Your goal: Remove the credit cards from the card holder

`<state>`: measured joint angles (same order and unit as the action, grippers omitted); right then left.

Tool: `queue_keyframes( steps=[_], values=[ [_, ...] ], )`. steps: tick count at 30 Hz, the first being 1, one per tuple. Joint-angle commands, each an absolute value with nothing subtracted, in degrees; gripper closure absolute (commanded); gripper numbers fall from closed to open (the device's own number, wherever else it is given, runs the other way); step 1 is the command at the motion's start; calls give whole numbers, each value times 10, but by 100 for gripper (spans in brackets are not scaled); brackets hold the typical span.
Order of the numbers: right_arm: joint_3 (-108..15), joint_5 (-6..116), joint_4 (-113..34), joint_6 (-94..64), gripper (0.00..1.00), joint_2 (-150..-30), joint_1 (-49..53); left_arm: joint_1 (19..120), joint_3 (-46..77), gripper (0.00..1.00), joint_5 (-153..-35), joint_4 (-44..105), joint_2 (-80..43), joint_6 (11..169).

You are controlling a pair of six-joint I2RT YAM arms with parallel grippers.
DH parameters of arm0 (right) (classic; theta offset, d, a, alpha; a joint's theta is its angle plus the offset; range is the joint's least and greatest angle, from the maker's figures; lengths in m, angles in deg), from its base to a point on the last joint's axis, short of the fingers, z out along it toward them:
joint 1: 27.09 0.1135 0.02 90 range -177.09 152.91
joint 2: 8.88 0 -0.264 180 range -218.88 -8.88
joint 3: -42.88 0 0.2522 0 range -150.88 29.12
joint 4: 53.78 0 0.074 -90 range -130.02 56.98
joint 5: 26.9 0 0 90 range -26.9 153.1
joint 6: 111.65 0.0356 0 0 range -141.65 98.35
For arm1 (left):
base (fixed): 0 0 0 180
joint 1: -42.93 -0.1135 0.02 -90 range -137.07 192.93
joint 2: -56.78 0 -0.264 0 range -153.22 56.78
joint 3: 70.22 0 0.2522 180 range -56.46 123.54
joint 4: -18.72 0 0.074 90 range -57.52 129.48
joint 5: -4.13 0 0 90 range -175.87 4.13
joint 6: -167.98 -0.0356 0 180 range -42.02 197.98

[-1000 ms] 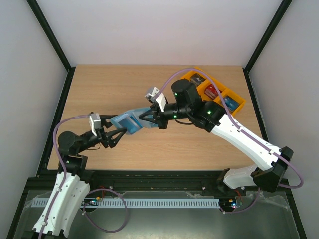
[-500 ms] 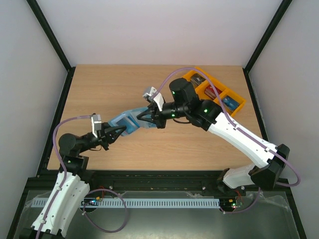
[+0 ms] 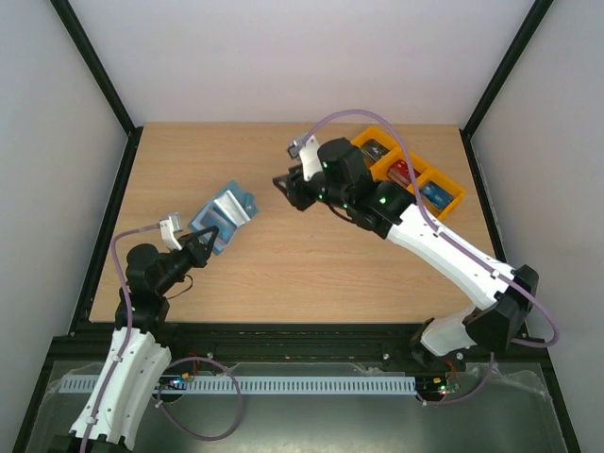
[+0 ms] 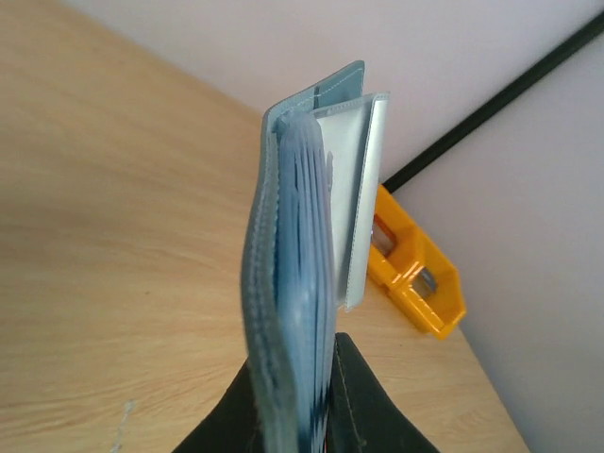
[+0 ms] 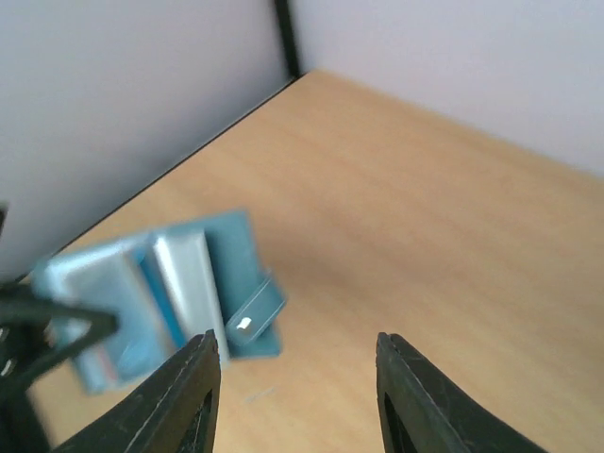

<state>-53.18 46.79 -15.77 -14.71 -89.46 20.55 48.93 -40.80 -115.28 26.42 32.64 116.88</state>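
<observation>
L hand (image 3: 208, 243), nearest the bases, is clamped on the lower edge of the card holder (image 3: 224, 213) and holds it up off the tabletop (image 3: 283, 274). In the L wrist view the holder (image 4: 297, 283) stands edge-on straight up from that hand (image 4: 297, 415), covers a bit parted, w/ a clear pocket (image 4: 360, 198) fanned out on one side. The blue layers inside could be pockets or cards, can't tell. Farther out, R hand (image 3: 283, 185) hangs well apart from the holder, fingers spread w/ nothing between; in its own view (image 5: 294, 354) the holder (image 5: 179, 283) sits ahead and off to one side. Beyond R hand is the orange tray (image 3: 451, 202), w/ a dark grey card (image 3: 375, 151), a red card (image 3: 401, 172) and a blue card (image 3: 434, 193), one per compartment. Prob. between pulls: some cards are out and R hand is free. Next move calls for R hand to close on the holder's open top edge, line up w/ one card edge and pinch the card only, not the pocket film, while L grips firm.
</observation>
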Motion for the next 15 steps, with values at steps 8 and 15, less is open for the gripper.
queue_keyframes(
  steps=[8,15],
  values=[
    [-842,784,-254,-169,56,-985,204,473,-403,98,-1111,291,323,1197],
    [-877,613,-192,-232,55,-1004,204,472,-389,98,-1139,256,320,1180]
  ],
)
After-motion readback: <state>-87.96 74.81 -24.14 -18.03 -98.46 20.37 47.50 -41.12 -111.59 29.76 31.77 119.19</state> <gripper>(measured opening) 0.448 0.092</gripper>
